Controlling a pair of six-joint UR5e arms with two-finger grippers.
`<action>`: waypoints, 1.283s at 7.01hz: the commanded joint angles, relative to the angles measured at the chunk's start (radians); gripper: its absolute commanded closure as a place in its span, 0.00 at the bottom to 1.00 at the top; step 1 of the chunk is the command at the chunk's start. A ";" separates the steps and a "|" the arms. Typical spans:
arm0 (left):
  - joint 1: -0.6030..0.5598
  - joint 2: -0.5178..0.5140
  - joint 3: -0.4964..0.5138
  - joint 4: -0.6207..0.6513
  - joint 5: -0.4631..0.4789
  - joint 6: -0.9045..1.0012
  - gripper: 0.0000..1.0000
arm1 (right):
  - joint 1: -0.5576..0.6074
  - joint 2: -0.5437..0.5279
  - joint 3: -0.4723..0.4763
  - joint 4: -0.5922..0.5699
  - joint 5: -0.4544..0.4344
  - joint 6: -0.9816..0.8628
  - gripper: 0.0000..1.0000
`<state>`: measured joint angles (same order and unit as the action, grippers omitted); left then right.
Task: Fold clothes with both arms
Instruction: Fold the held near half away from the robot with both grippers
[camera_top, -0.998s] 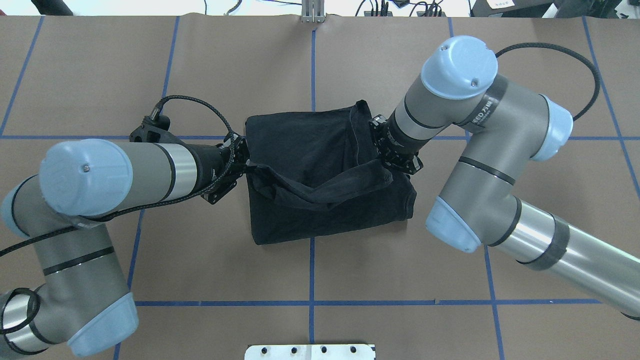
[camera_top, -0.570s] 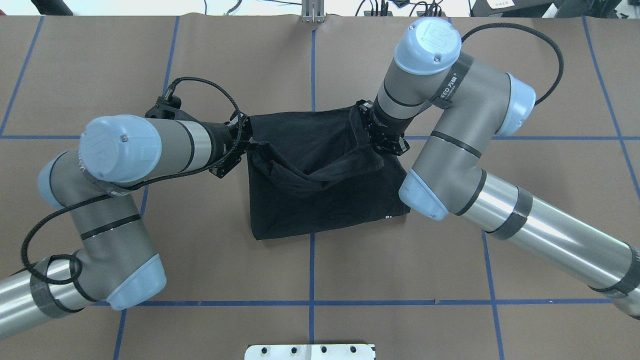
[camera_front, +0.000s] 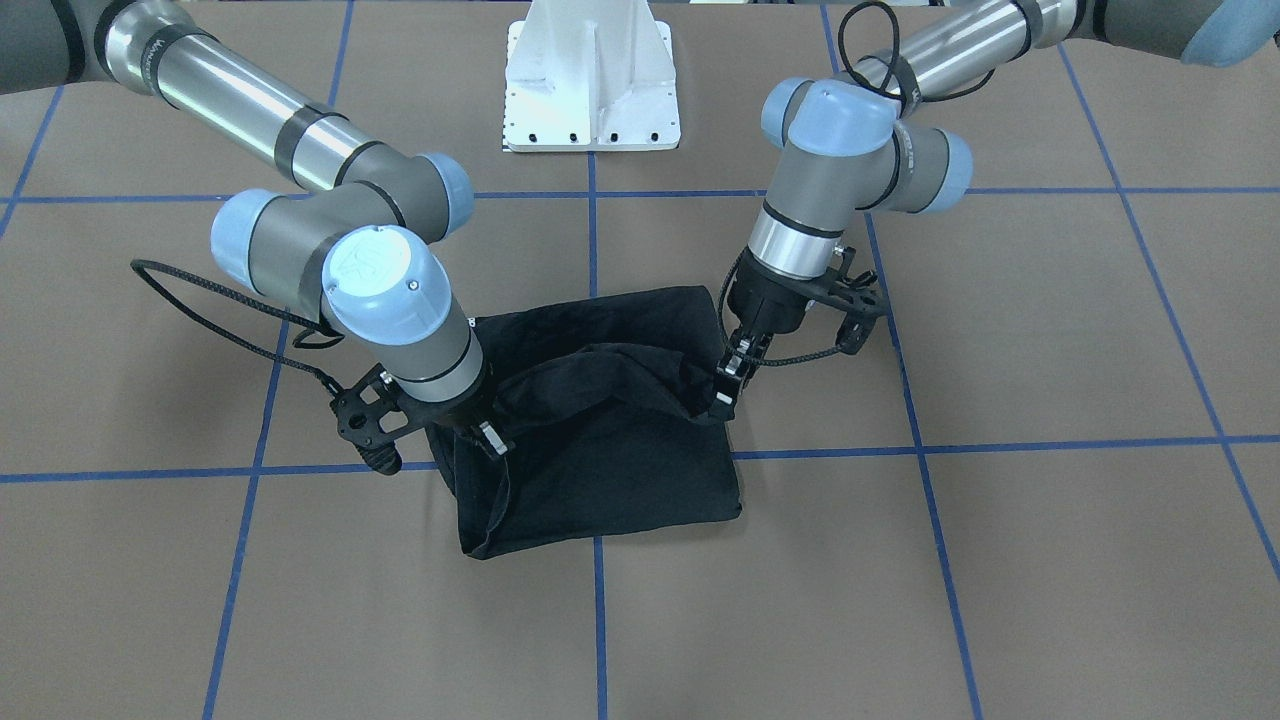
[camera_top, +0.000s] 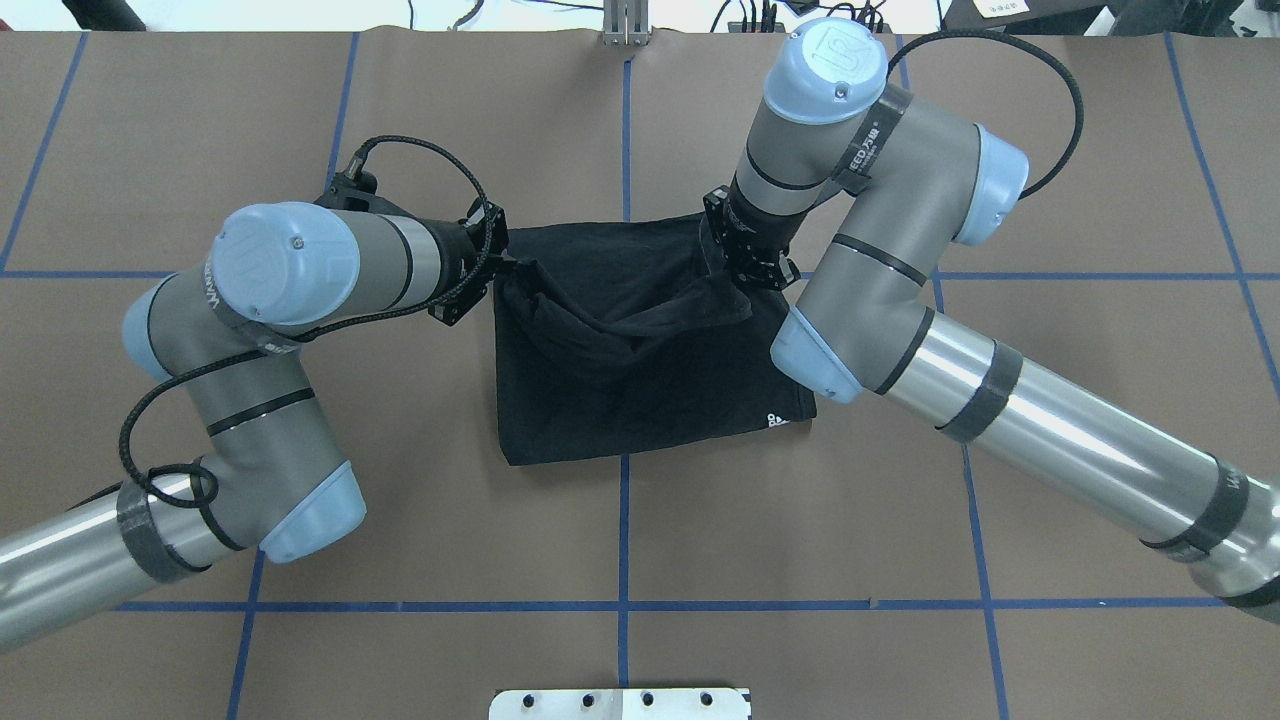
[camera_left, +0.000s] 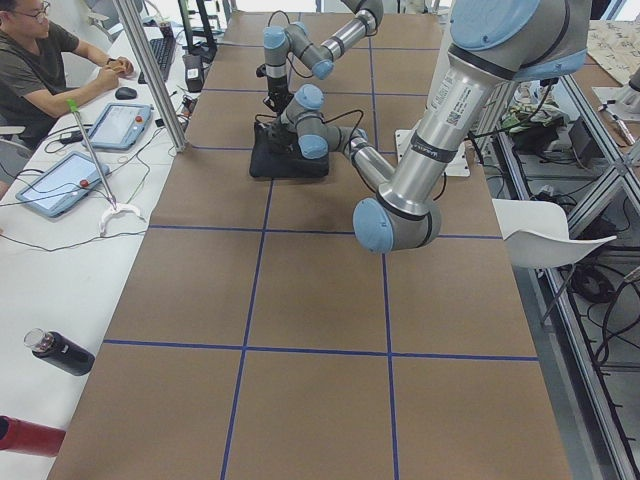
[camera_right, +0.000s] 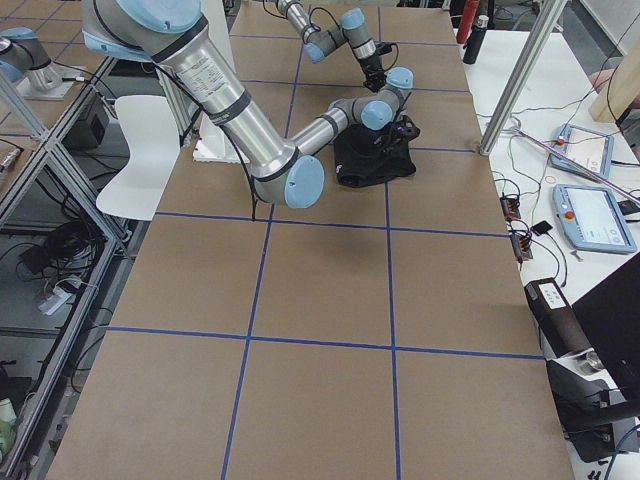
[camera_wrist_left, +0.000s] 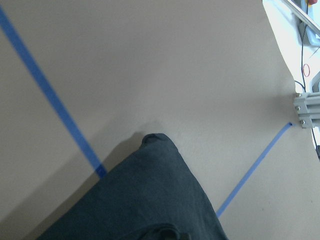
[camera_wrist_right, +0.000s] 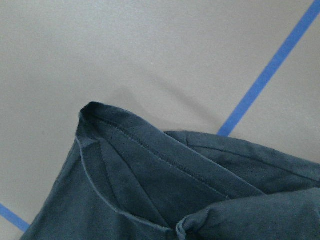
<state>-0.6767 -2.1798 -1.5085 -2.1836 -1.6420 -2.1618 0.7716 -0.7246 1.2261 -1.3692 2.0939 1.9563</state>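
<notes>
Seen from overhead, the left arm (camera_top: 280, 265) reaches in from the left, its jaws clenched on one end of a raised edge of the black T-shirt (camera_top: 640, 400). The shirt sits mid-desk across the centre blue tape line (camera_top: 624, 540). Its lower layers lie flat in a rough rectangle on the brown desk (camera_top: 400, 120), while the raised edge hangs between the two arms as a slack, drooping band. On the right, the right arm (camera_top: 880, 250) has its jaws clamped on the other end of that band. Its light-blue elbow cap (camera_top: 812, 362) hangs over the shirt's right border, and the views do not settle whether it touches the cloth. The slack looks like the main hazard, because a drooping middle would likely reach the desk first and bunch into a crease. If the two arms travel unevenly, the fold would likely come out skewed. Each pinch appears to hold only a narrow bite of fabric, so a sharp pull could tear it free. A low carry could drag the flat layers off their place, and the overhanging elbow could snag them.
</notes>
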 joint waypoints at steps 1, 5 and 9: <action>-0.066 -0.087 0.272 -0.154 -0.007 0.156 0.31 | 0.049 0.057 -0.158 0.065 0.012 -0.113 0.43; -0.131 -0.118 0.283 -0.186 -0.101 0.206 0.00 | 0.080 0.102 -0.172 0.125 0.026 -0.168 0.00; -0.184 0.056 -0.087 -0.037 -0.220 0.430 0.00 | 0.002 0.039 0.000 0.078 -0.038 -0.151 0.00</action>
<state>-0.8451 -2.2066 -1.4404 -2.2930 -1.8386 -1.8590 0.8131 -0.6834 1.2060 -1.2849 2.0977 1.7980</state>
